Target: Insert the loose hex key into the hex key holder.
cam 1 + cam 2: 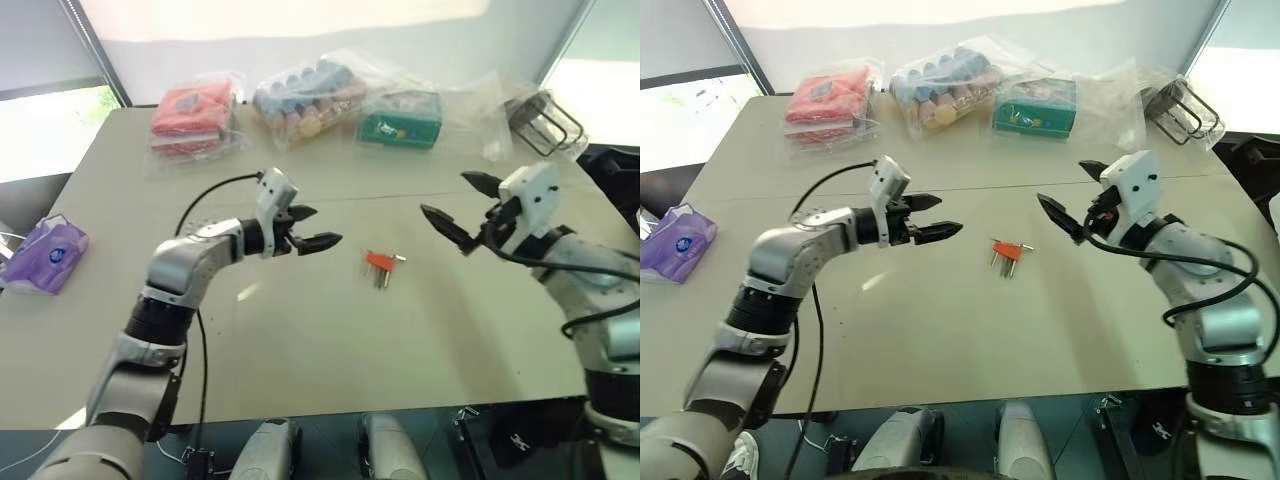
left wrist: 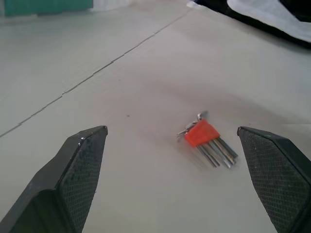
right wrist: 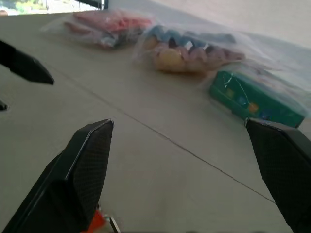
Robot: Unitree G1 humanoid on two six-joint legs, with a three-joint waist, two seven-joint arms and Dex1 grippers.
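Starting at the far left of the head view, a purple packet (image 1: 45, 256) lies at the table (image 1: 300, 350) edge. Left of centre my left gripper (image 1: 312, 227) hangs above the tabletop, released, its fingers spread wide and holding nothing. Just right of centre the hex key holder (image 1: 379, 262) lies flat on the table, its metal prongs pointing toward the bottom of the frame; whether the loose hex key is among them I cannot tell. Right of it my right gripper (image 1: 458, 208) hovers, also spread wide and empty. Across the top sit a red bag (image 1: 190, 116), a bag of coloured pieces (image 1: 305, 95) and a green box (image 1: 400, 120).
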